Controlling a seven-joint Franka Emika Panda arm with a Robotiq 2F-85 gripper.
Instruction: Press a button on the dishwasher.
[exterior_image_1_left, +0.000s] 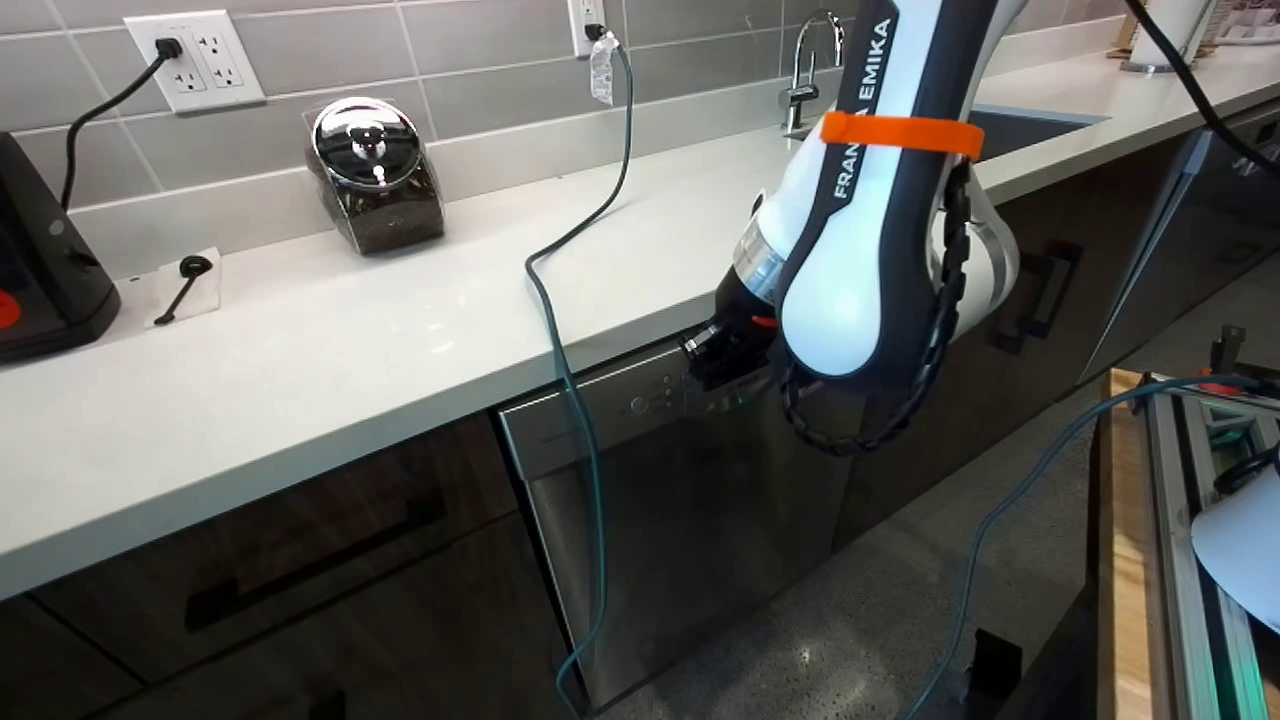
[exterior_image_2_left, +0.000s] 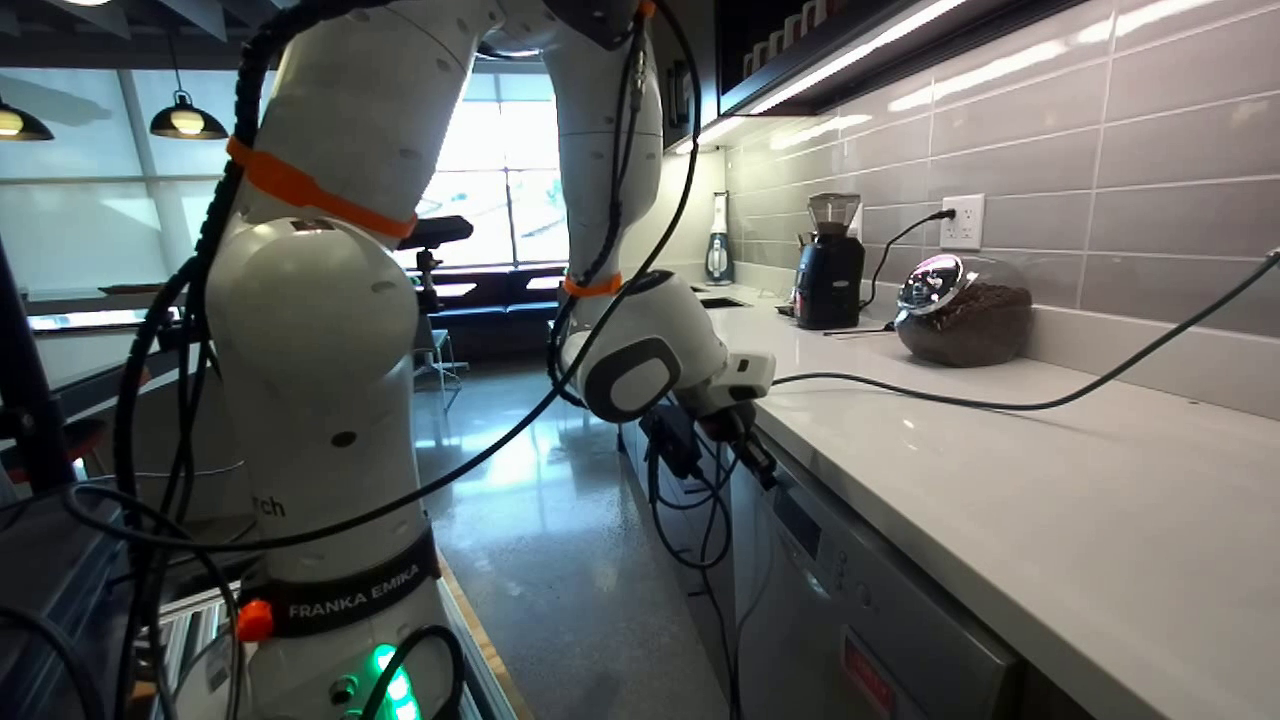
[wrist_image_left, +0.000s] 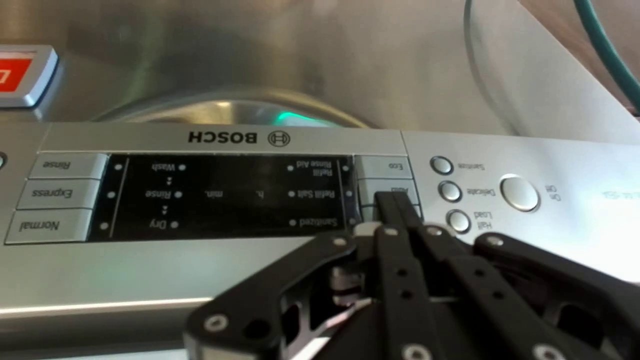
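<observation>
The dishwasher (exterior_image_1_left: 720, 510) is a grey metal front under the counter, in both exterior views (exterior_image_2_left: 915, 600). In the wrist view its control strip (wrist_image_left: 200, 272) appears upside down, with a black display (wrist_image_left: 230, 197), a Bosch marking and a red label (wrist_image_left: 17, 75). The Eco button (wrist_image_left: 384, 166) and Auto button (wrist_image_left: 382, 186) lie right of the display there; a button beyond Auto is mostly hidden by the fingers. My gripper (wrist_image_left: 392, 195) is shut, fingertips together and empty, over the lower edge of Auto. I cannot tell whether it touches. In both exterior views it is at the strip (exterior_image_1_left: 692, 350) (exterior_image_2_left: 768, 475).
The white counter (exterior_image_1_left: 400, 310) juts out just above the strip. A cable (exterior_image_1_left: 590, 450) hangs over its edge in front of the dishwasher. Round buttons (wrist_image_left: 450, 191) and a larger On Off button (wrist_image_left: 520, 193) lie right of the gripper. A jar (exterior_image_1_left: 375, 180) stands at the wall.
</observation>
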